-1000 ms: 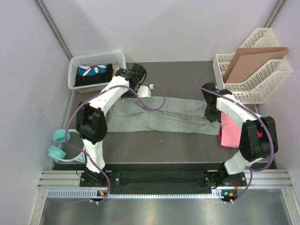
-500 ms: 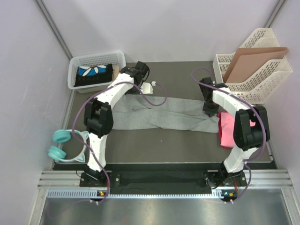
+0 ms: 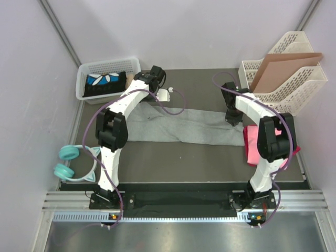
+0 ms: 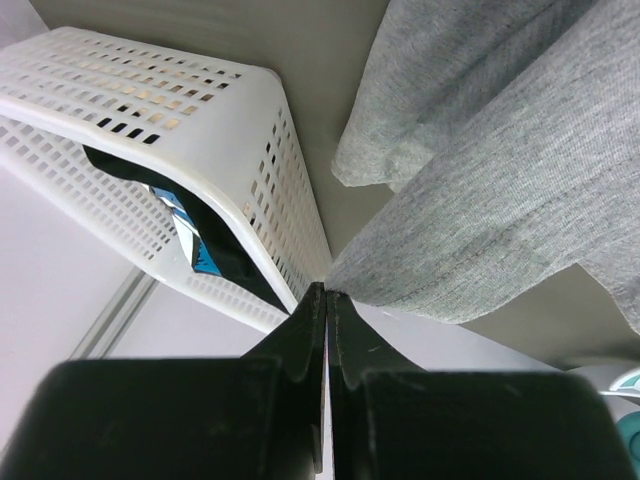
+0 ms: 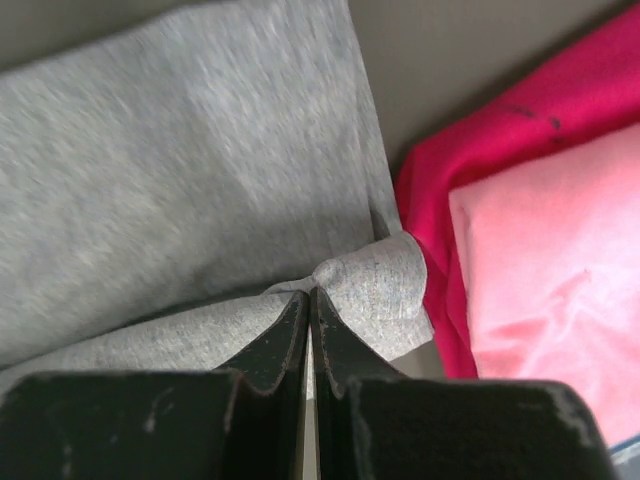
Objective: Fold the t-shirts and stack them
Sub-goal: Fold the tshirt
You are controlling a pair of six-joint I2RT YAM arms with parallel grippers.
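Note:
A heather grey t-shirt point(image 3: 184, 126) lies stretched as a long band across the middle of the table. My left gripper point(image 3: 159, 98) is shut on its far left edge; in the left wrist view the closed tips point(image 4: 325, 290) pinch the grey cloth point(image 4: 500, 200). My right gripper point(image 3: 232, 119) is shut on a small fold at the shirt's right end point(image 5: 370, 285), with its tips point(image 5: 310, 292) closed on it. Just right of that lie a magenta t-shirt point(image 5: 440, 190) and, on top of it, a folded pink t-shirt point(image 5: 540, 260), also seen in the top view as a pink pile point(image 3: 255, 149).
A white basket point(image 3: 84, 71) holding a dark item with a blue and white print stands at the far left, close to my left gripper. A white file rack point(image 3: 294, 92) with a brown cardboard sheet point(image 3: 283, 65) stands at the far right. Teal headphones point(image 3: 71, 163) lie at the left edge.
Both grippers have moved toward the far side of the table, pulling the grey t-shirt with them. The shirt now lies straighter and farther back.

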